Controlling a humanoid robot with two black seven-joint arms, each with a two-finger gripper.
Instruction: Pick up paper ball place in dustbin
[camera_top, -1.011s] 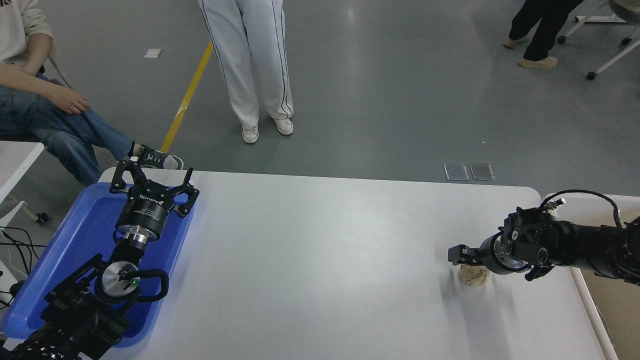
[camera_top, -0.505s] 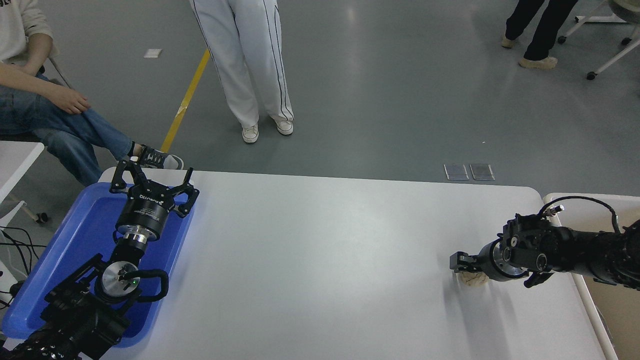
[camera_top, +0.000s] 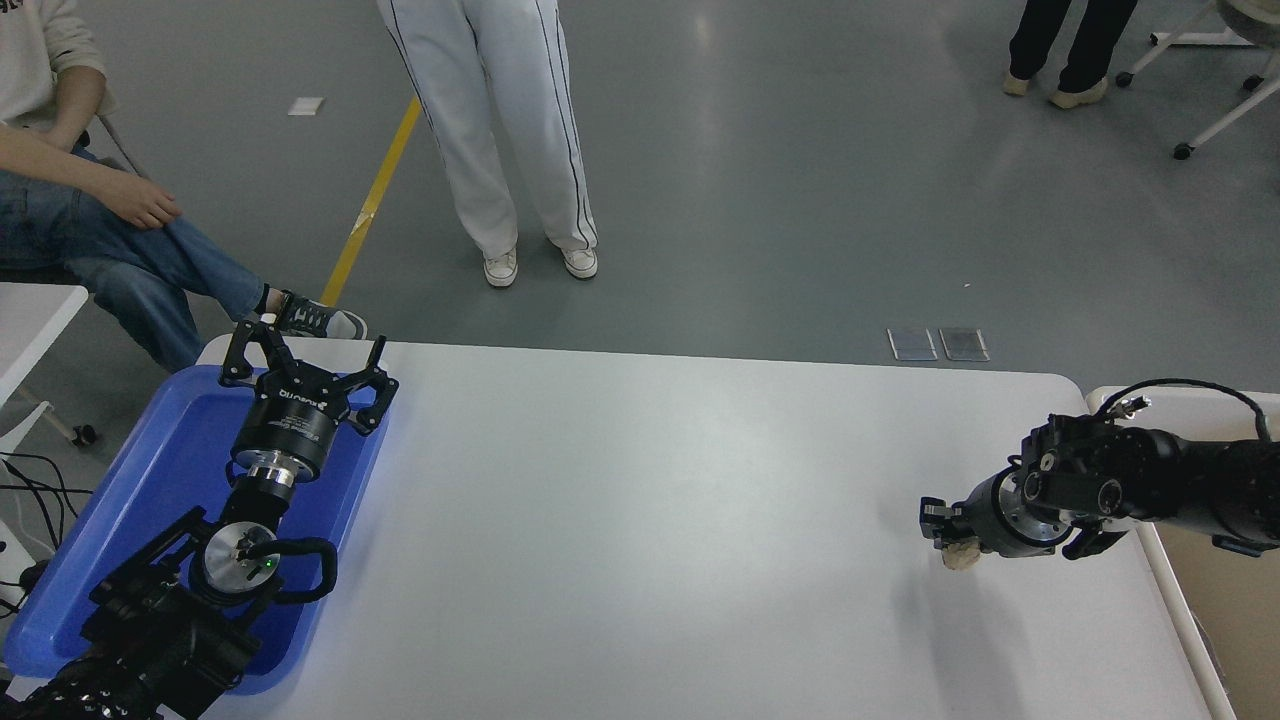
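Paper ball (camera_top: 960, 553), now clenched in the right gripper's (camera_top: 948, 540) jaws, has been drawn toward the dustbin (camera_top: 1180, 620); release remains.

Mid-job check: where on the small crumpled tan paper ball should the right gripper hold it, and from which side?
Across its round middle, coming from the right, the dustbin side, as the black right gripper does now. The small crumpled tan paper ball is a soft wad with no handle or edge, so a squeeze across its width looks safest. It already appears pinched there.
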